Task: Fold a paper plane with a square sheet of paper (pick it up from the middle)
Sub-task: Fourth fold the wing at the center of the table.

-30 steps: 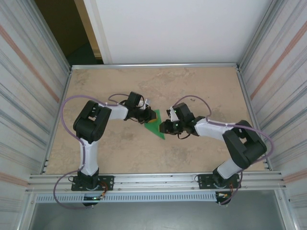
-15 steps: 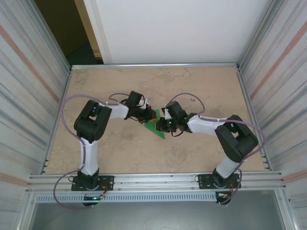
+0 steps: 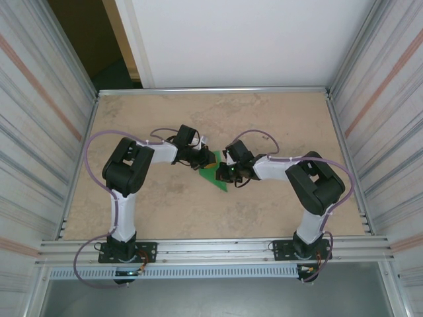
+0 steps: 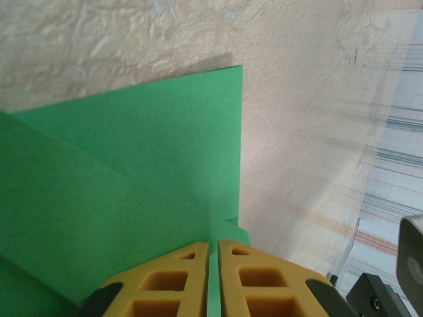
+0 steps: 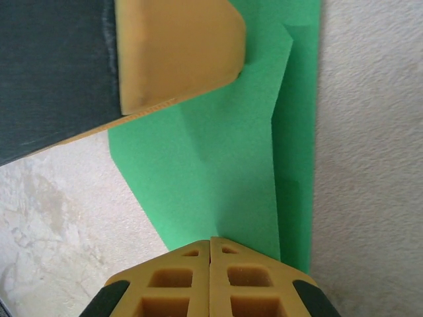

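Green and already creased, the sheet of paper (image 3: 215,177) lay at the middle of the tan table (image 3: 152,211) in the top view, between the left gripper (image 3: 205,161) and the right gripper (image 3: 223,174); both were too small there to read their jaws. The left wrist view showed more: its yellow fingers (image 4: 173,281) were closed, with a thin green strip of the sheet showing between them. In the right wrist view, its own fingers (image 5: 173,284) were pressed together at the sheet's near edge. Whether paper sat between them was unclear. A left finger (image 5: 178,53) overlapped the sheet's far end.
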`<state>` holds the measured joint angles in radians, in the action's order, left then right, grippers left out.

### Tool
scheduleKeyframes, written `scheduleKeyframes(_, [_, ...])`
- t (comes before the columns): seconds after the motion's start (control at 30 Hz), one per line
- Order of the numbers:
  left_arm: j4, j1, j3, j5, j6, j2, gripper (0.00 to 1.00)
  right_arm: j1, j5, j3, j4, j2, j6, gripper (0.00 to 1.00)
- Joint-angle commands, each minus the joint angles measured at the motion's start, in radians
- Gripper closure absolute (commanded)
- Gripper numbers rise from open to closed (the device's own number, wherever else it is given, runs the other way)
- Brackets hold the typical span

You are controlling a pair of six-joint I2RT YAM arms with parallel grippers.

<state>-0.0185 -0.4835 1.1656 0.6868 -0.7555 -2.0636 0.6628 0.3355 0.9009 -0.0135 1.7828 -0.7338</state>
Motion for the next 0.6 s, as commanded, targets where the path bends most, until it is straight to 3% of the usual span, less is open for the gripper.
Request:
scheduleKeyframes(0.0, [0.111,0.006,-0.013,-0.089,0.016,-0.067,0.88,-0.007,-0.030,-0.004,-0.031,0.022,-0.030,0.95])
scheduleKeyframes(0.37, [0.125,0.012,0.027,-0.058,0.031,-0.038,0.87,-0.018,-0.040,-0.071,-0.027,0.040,-0.045,0.96])
scheduleKeyframes(0.57, [0.074,0.014,0.043,-0.013,0.051,0.109,0.84,-0.035,-0.011,-0.098,-0.041,0.045,-0.044,0.96])
